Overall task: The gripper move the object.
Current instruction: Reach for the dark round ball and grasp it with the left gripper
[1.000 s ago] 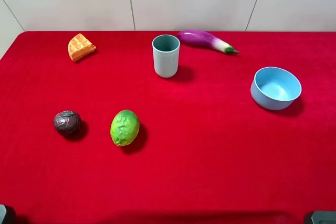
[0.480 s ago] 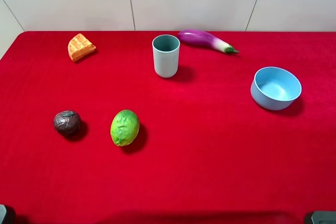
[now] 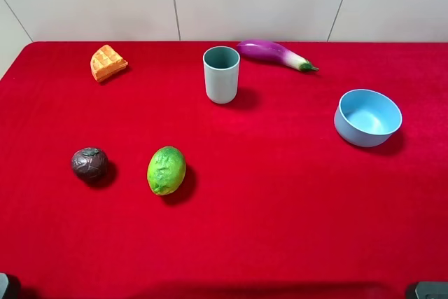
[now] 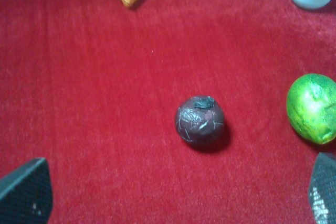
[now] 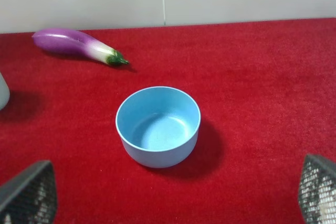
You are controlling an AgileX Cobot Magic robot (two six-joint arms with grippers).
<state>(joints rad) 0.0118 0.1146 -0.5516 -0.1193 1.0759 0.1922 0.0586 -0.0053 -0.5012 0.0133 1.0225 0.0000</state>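
Approach step: left tool [image 4: 173,195] spread wide, empty; object [image 4: 200,121] ahead, near left edge of tabletop [image 3: 294,229], untouched. Next: descend, straddle it, avoid lime [image 4: 312,107]; right tool [image 5: 170,195] wide too.

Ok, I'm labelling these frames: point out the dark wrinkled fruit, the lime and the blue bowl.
dark wrinkled fruit [image 4: 199,121]: left wrist view, middle of its skin.
lime [image 3: 166,170]: exterior high view, centre of its bumpy skin.
blue bowl [image 5: 157,158]: right wrist view, outer wall.
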